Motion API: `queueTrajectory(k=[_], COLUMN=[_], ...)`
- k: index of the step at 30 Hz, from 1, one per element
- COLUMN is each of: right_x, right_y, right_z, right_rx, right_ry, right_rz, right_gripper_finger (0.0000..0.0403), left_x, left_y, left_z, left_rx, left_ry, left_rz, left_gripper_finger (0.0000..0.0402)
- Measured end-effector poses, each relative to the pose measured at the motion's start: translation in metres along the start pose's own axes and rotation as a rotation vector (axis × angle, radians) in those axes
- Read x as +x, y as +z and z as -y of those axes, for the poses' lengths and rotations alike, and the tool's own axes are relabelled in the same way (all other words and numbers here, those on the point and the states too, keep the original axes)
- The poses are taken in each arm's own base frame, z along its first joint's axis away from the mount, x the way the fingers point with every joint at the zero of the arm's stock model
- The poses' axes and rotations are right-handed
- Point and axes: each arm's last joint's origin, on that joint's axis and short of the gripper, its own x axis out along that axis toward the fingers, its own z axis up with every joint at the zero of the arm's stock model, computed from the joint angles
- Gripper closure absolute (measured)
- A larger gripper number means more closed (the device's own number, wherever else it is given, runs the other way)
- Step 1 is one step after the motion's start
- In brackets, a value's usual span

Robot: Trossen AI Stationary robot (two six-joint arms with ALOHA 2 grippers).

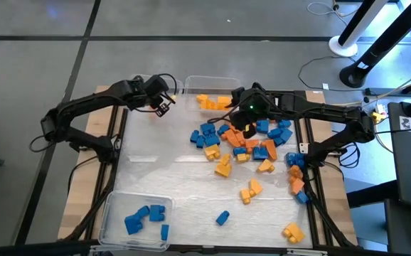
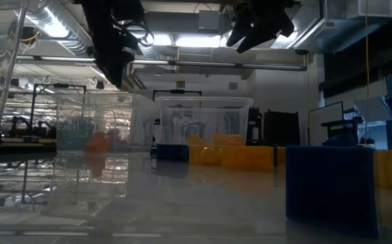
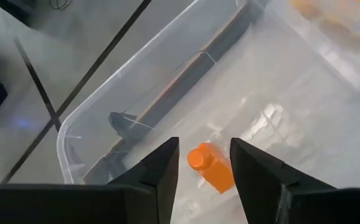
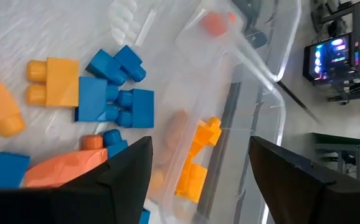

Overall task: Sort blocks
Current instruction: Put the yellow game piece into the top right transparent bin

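Across the centre and right of the high view, the blocks (image 1: pixel 242 142) lie in a loose heap of blue, orange and yellow studded plastic bricks; no brand, label or lettering is legible on them. A few blue ones sit in the clear bin (image 1: pixel 110 213) at lower left. Yellow ones lie in the clear bin (image 1: pixel 191 84) at upper centre. The left gripper (image 3: pixel 205 165) hangs over a bin, fingers apart, an orange block (image 3: pixel 210 167) below them. The right gripper (image 4: pixel 198 168) hovers over the heap, fingers spread wide, empty.
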Motion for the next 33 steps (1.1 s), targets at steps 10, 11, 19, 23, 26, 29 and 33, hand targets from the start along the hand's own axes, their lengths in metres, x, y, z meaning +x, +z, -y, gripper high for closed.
queueTrajectory(k=[10, 11, 19, 23, 26, 29, 33], right_x=[0.000, 0.000, 0.000, -0.001, -0.001, -0.002, -0.004], right_y=[-0.004, -0.004, -0.004, -0.007, -0.010, -0.011, -0.010], right_z=[-0.004, -0.004, -0.004, -0.008, -0.012, -0.017, -0.023], right_rx=[-0.009, -0.009, 0.014, 0.044, 0.083, 0.114, 0.119], right_ry=[0.039, 0.039, 0.041, 0.077, 0.138, 0.224, 0.321], right_rz=[-0.036, -0.036, -0.039, -0.076, -0.092, -0.076, -0.033], right_gripper_finger=[0.0139, 0.0139, 0.0139, 0.0139, 0.0139, 0.0139, 0.0139], left_x=[-0.055, -0.061, -0.102, -0.116, -0.124, -0.129, -0.130], left_y=[-0.017, -0.019, -0.041, -0.050, -0.054, -0.056, -0.058], left_z=[-0.016, -0.018, -0.026, -0.024, -0.016, -0.002, 0.023], left_rx=[-0.130, -0.143, -0.237, -0.261, -0.248, -0.196, -0.133], left_ry=[-0.128, -0.151, -0.333, -0.476, -0.560, -0.627, -0.727], left_rz=[0.195, 0.214, 0.346, 0.369, 0.369, 0.389, 0.477], left_gripper_finger=[0.0270, 0.0270, 0.0270, 0.0270, 0.0270, 0.0270, 0.0270])
